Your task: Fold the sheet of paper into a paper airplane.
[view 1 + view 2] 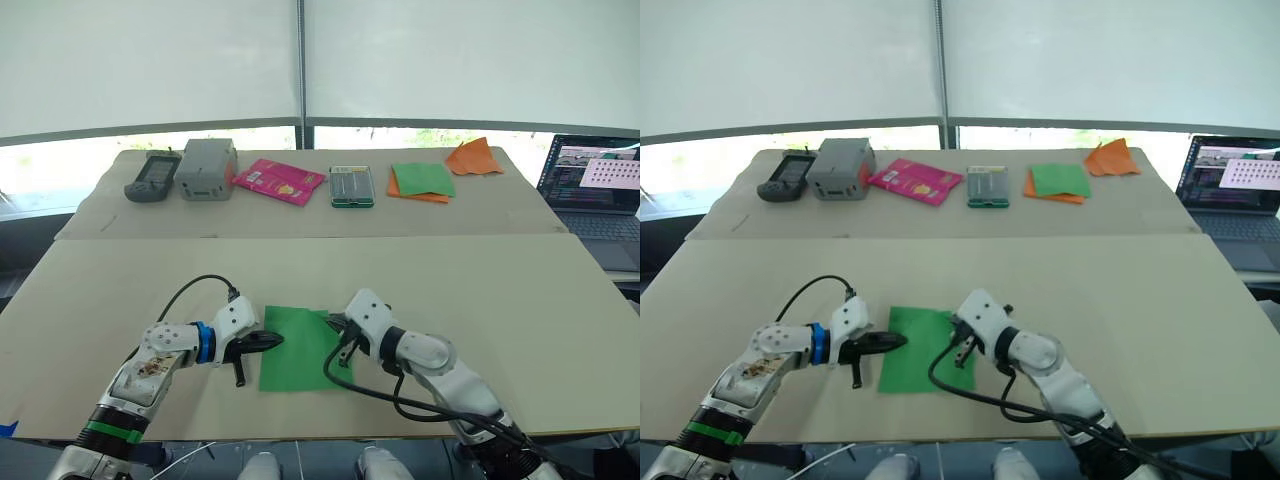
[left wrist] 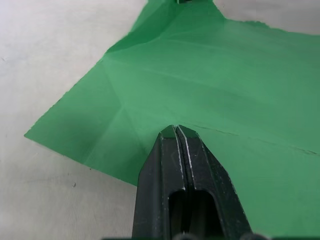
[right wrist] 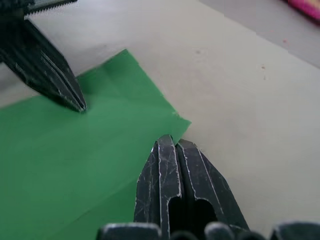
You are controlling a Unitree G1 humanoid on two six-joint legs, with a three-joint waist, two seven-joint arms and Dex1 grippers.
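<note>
The left (image 1: 268,341) gripper presses closed tips (gripping nothing) on the green sheet of paper (image 1: 296,352), while the right grips its corner; pushing could skid it.

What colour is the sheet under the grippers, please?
Bright green sheet of paper, clearest in the left wrist view.

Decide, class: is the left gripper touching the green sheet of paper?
Touching. The left wrist view shows the left gripper shut, tips pressed on the sheet of paper, no gap visible.

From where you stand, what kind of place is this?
Probably a lab or office test space: a beige work table beside large shaded windows, an open laptop computer, and a row of small test items including a grey box-shaped device.
</note>
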